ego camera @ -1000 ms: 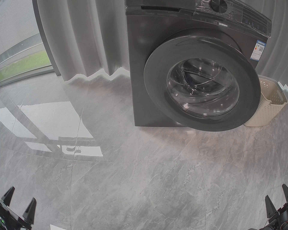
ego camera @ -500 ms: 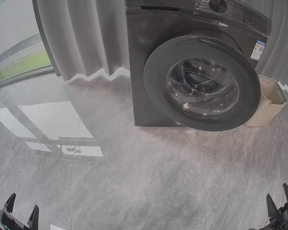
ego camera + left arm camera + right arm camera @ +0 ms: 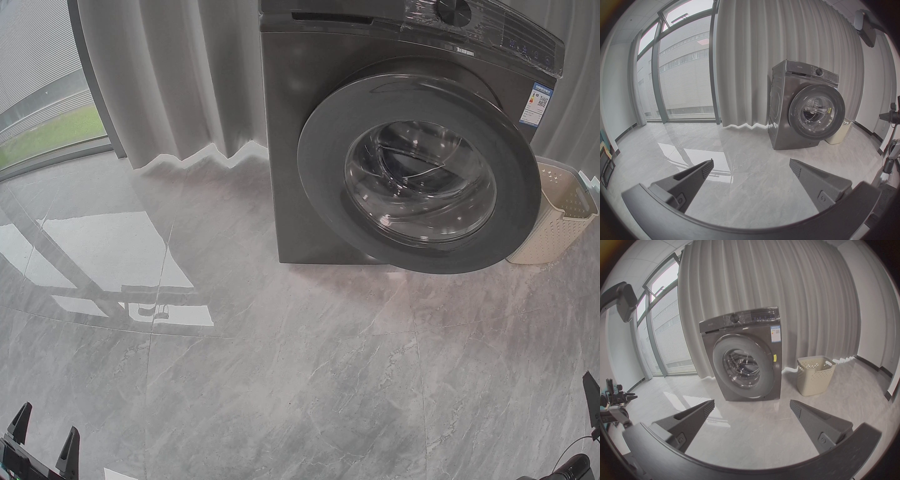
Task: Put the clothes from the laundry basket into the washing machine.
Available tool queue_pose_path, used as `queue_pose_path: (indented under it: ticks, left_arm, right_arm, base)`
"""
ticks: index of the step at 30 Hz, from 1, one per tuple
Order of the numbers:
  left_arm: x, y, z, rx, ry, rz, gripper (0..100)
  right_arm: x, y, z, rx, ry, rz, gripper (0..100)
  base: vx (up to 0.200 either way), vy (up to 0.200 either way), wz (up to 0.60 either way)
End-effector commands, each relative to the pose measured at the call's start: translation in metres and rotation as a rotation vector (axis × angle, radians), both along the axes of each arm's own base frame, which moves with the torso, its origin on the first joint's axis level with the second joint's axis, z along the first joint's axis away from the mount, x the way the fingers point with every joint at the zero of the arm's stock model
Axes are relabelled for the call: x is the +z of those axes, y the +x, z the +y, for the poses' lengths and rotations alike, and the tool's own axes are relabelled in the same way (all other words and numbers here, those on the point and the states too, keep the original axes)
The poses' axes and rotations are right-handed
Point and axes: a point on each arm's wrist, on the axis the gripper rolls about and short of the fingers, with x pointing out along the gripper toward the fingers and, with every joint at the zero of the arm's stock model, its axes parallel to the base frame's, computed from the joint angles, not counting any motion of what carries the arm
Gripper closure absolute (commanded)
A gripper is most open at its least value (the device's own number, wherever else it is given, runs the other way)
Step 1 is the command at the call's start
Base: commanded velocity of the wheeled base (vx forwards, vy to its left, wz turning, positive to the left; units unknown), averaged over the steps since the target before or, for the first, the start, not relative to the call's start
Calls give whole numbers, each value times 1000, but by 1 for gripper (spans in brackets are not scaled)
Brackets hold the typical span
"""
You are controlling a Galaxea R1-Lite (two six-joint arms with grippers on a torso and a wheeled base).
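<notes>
The left gripper (image 3: 49, 420) sits low over the grey tiled floor (image 3: 300, 387), its two fingers spread apart. Well ahead of it and off to its right stands the washing machine (image 3: 400, 144), its round glass door (image 3: 420, 180) facing the grippers. Well ahead of the right gripper (image 3: 592, 397), just beside the machine, stands the laundry basket (image 3: 559, 219). A pale curtain (image 3: 175, 75) hangs far ahead of the left gripper.

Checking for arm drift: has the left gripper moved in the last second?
Yes. In the head view the left gripper has dropped slightly toward the bottom edge, farther from the washer.
</notes>
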Motion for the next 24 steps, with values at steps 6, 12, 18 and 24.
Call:
queue_pose_path:
  ticks: [6,12,18,24]
  left_arm:
    - [-5,1,0,5,1,6,0]
    - [-5,0,0,-2,1,4,0]
    - [-5,0,0,-4,1,4,0]
    - [-5,0,0,-2,-1,4,0]
  right_arm:
    - [57,120,14,193,17,237,0]
    - [62,166,35,280,49,272,0]
    - [72,192,71,338,103,302,0]
    - [78,206,97,382,137,288,0]
  base:
    - [0,-200,0]
    - [0,-200,0]
    - [0,-167,0]
    - [0,0,0]
